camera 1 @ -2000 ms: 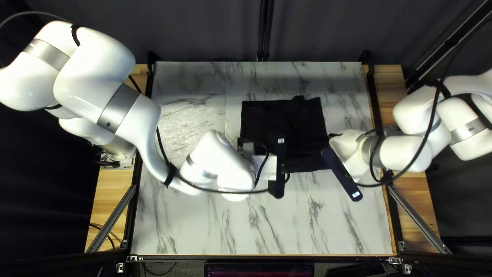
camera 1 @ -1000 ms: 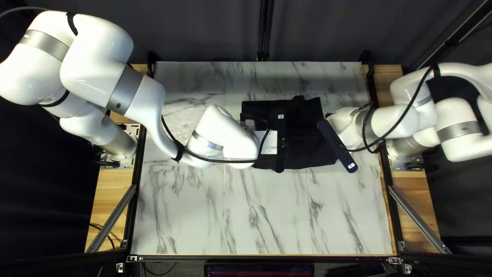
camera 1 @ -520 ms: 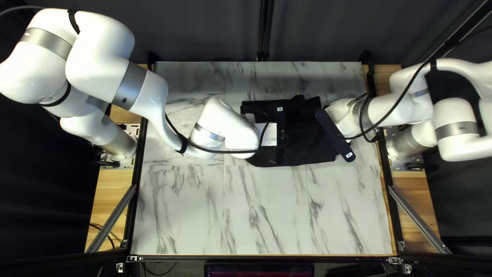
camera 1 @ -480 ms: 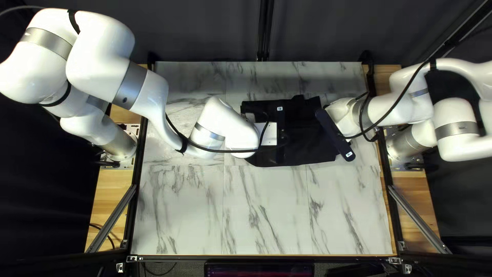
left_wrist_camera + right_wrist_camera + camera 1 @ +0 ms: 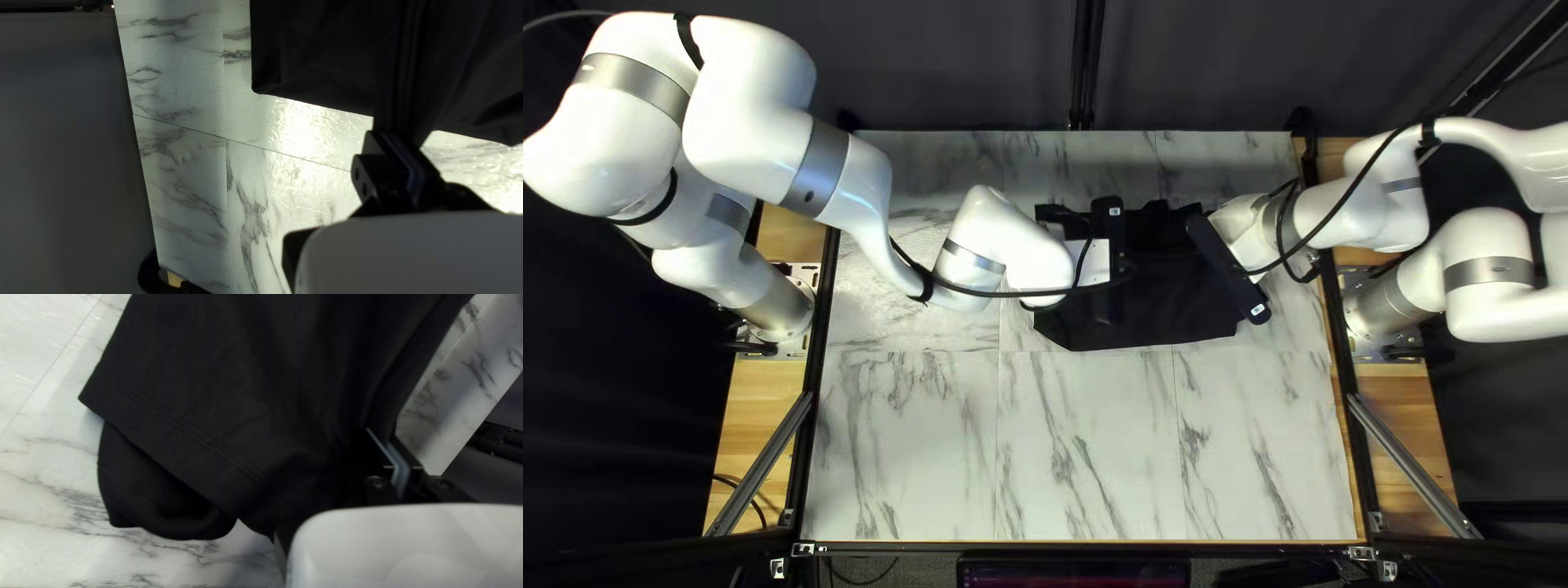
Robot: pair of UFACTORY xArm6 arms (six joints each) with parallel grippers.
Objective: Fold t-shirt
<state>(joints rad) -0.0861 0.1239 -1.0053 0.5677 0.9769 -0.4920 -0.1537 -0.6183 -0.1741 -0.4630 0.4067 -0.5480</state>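
The black t-shirt (image 5: 1165, 310) lies bunched and partly lifted on the far half of the table. My left gripper (image 5: 1111, 261) is over its left part and my right gripper (image 5: 1228, 269) at its right side; their tips are hidden from above. In the left wrist view, the left gripper (image 5: 399, 137) is shut on the t-shirt (image 5: 321, 60), which runs outward in folds from the fingers. The right wrist view has the right gripper (image 5: 382, 440) shut on the t-shirt (image 5: 218, 403); a stitched hem and a second layer hang beside it.
Marble-patterned table surface (image 5: 1089, 457) stretches from the cloth to the near edge. A dark curtain (image 5: 958, 65) stands behind the far edge, and black rails border the table's sides. A black cable (image 5: 1013, 292) runs along my left arm.
Both grippers have moved toward the table's far edge, the left one farther. The t-shirt's near edge has shifted the same way, and its lower left part has slanted.
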